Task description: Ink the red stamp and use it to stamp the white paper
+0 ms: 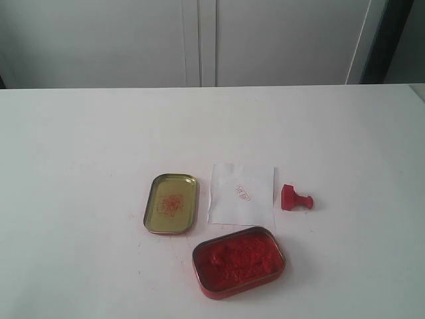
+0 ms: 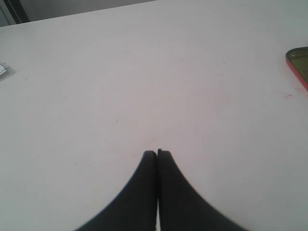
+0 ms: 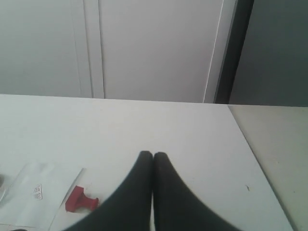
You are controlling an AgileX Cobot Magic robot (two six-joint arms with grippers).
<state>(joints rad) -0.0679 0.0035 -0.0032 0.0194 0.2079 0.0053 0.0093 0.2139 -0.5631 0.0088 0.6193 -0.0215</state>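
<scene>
The red stamp (image 1: 295,199) lies beside white paper (image 1: 229,199); left claw (image 2: 157,153) and right claw (image 3: 153,154) closed.

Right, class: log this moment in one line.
red stamp: lying on side, beside white paper | paper: red mark | ink tin: open | lid: off, left of paper | left gripper: shut, empty | right gripper: shut, empty

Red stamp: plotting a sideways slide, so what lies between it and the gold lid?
The exterior view shows only the white paper lying flat between the red stamp and the gold lid.
</scene>
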